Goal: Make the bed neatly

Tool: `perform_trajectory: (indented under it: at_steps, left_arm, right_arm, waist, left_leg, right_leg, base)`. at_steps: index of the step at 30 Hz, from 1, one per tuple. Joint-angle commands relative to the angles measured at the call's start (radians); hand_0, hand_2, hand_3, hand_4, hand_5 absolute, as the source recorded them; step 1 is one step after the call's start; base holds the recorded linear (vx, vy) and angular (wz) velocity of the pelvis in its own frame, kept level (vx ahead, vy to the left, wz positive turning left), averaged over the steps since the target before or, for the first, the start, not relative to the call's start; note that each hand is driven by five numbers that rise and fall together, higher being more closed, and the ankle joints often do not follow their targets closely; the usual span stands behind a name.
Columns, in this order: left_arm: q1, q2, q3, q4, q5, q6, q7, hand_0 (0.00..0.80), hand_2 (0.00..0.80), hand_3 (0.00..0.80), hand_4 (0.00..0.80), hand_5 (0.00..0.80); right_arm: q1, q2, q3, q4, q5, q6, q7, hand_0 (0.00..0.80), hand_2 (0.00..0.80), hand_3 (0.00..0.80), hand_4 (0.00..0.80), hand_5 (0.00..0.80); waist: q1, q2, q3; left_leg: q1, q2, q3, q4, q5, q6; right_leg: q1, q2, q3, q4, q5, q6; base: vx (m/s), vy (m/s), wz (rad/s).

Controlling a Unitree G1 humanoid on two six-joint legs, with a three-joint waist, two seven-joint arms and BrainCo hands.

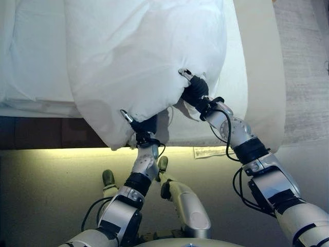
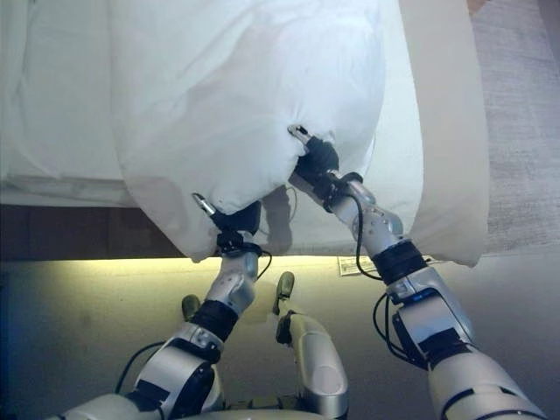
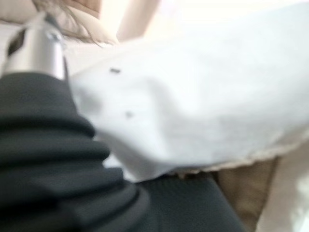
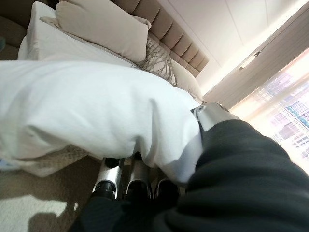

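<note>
A puffy white duvet (image 1: pixel 144 56) hangs over the near edge of the bed (image 1: pixel 36 67), held up by its lower edge. My left hand (image 1: pixel 142 126) is open at that edge near the duvet's lower left corner, thumb on top of the cloth. My right hand (image 1: pixel 194 92) grips the same edge further right and higher. In the right wrist view its fingers (image 4: pixel 137 181) curl under the duvet (image 4: pixel 87 106) while the thumb (image 4: pixel 212 116) presses on top. The left wrist view shows the thumb (image 3: pixel 41 46) against the white cloth (image 3: pixel 193 106).
The bed carries a white sheet, with a beige cover (image 1: pixel 262 77) draped down its right part. Beige pillows (image 4: pixel 101 29) and a patterned cushion (image 4: pixel 157 58) lean on the padded headboard (image 4: pixel 181 43). A paper tag (image 1: pixel 208 152) lies on the floor by the bed base.
</note>
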Motion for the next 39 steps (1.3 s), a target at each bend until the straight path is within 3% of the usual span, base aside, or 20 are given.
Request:
perform_trajectory:
  at_steps: [1, 8, 9, 10, 15, 20, 27, 34, 39]
  left_arm:
    - [-0.001, -0.042, -0.013, -0.111, 0.008, -0.031, -0.061, 0.0, 0.0, 0.0, 0.0, 0.0]
    - [0.025, 0.0, 0.06, -0.128, 0.008, -0.042, -0.077, 0.0, 0.0, 0.0, 0.0, 0.0]
    - [0.027, 0.014, 0.077, -0.131, 0.008, -0.043, -0.074, 0.0, 0.0, 0.0, 0.0, 0.0]
    - [0.03, 0.026, 0.091, -0.133, 0.008, -0.041, -0.07, 0.0, 0.0, 0.0, 0.0, 0.0]
    - [0.035, 0.107, 0.153, -0.141, 0.008, -0.022, -0.053, 0.0, 0.0, 0.0, 0.0, 0.0]
    - [0.087, 0.195, 0.213, -0.149, 0.008, 0.018, -0.005, 0.0, 0.0, 0.0, 0.0, 0.0]
    - [0.163, 0.29, 0.287, -0.137, 0.008, 0.123, 0.01, 0.0, 0.0, 0.0, 0.0, 0.0]
    - [0.224, 0.362, 0.332, -0.109, 0.008, 0.169, 0.056, 0.0, 0.0, 0.0, 0.0, 0.0]
    - [0.279, 0.408, 0.393, -0.076, 0.15, 0.207, 0.137, 0.0, 0.0, 0.0, 0.0, 0.0]
  right_arm:
    - [0.041, 0.011, -0.047, -0.154, -0.021, -0.002, 0.081, 0.8, 0.8, 0.8, 0.8, 0.8]
    - [0.139, -0.004, -0.056, -0.125, -0.072, 0.03, 0.115, 0.8, 0.8, 0.8, 0.8, 0.8]
    - [0.159, -0.008, -0.059, -0.118, -0.091, 0.041, 0.123, 0.587, 0.587, 0.587, 0.587, 0.587]
    - [0.174, -0.012, -0.06, -0.113, -0.101, 0.049, 0.126, 0.0, 0.0, 0.0, 0.0, 0.0]
    - [0.265, -0.018, -0.06, -0.107, -0.133, 0.084, 0.155, 0.0, 0.0, 0.0, 0.0, 0.0]
    - [0.422, 0.004, -0.041, -0.115, -0.195, 0.148, 0.202, 0.0, 0.0, 0.0, 0.0, 0.0]
    - [0.581, 0.004, -0.044, -0.053, -0.304, 0.228, 0.261, 0.0, 0.0, 0.0, 0.0, 0.0]
    - [0.651, 0.029, -0.069, -0.012, -0.368, 0.243, 0.266, 0.0, 0.0, 0.0, 0.0, 0.0]
    - [0.675, 0.041, -0.095, 0.007, -0.41, 0.246, 0.263, 0.0, 0.0, 0.0, 0.0, 0.0]
  waist:
    - [0.023, -0.012, -0.093]
    - [0.043, -0.002, -0.118]
    - [0.048, 0.0, -0.123]
    - [0.051, 0.002, -0.127]
    - [0.065, 0.004, -0.138]
    - [0.081, 0.017, -0.182]
    - [0.095, 0.065, -0.281]
    - [0.111, 0.116, -0.355]
    - [0.132, 0.14, -0.378]
  left_leg:
    - [0.013, 0.053, 0.02, -0.066, 0.029, -0.017]
    - [0.066, 0.039, 0.007, -0.098, 0.031, -0.014]
    - [0.073, 0.037, 0.003, -0.099, 0.029, -0.013]
    - [0.08, 0.035, -0.001, -0.101, 0.028, -0.012]
    - [0.105, 0.017, -0.012, -0.116, 0.048, -0.003]
    - [0.187, -0.006, -0.026, -0.173, 0.045, 0.005]
    - [0.297, -0.045, -0.029, -0.247, 0.05, 0.017]
    - [0.366, -0.091, -0.034, -0.297, 0.052, 0.032]
    - [0.387, -0.117, -0.05, -0.306, 0.046, 0.045]
  right_leg:
    - [0.062, -0.066, 0.0, 0.088, -0.195, 0.125]
    - [0.122, -0.08, -0.016, 0.073, -0.204, 0.129]
    - [0.131, -0.082, -0.019, 0.073, -0.204, 0.13]
    - [0.14, -0.085, -0.022, 0.071, -0.205, 0.131]
    - [0.177, -0.096, -0.045, 0.052, -0.183, 0.128]
    - [0.258, -0.11, -0.05, 0.006, -0.173, 0.147]
    - [0.352, -0.138, -0.059, -0.047, -0.156, 0.172]
    - [0.419, -0.168, -0.069, -0.086, -0.144, 0.189]
    - [0.448, -0.181, -0.078, -0.089, -0.147, 0.195]
  base:
    - [0.03, 0.02, 0.15]
    - [0.036, 0.046, 0.1]
    - [0.051, 0.041, 0.05]
    - [0.053, 0.044, 0.1]
    - [0.003, 0.052, 0.22]
    - [0.092, 0.092, 0.14]
    - [0.139, 0.16, 0.06]
    - [0.079, 0.175, 0.07]
    - [0.007, 0.137, 0.08]
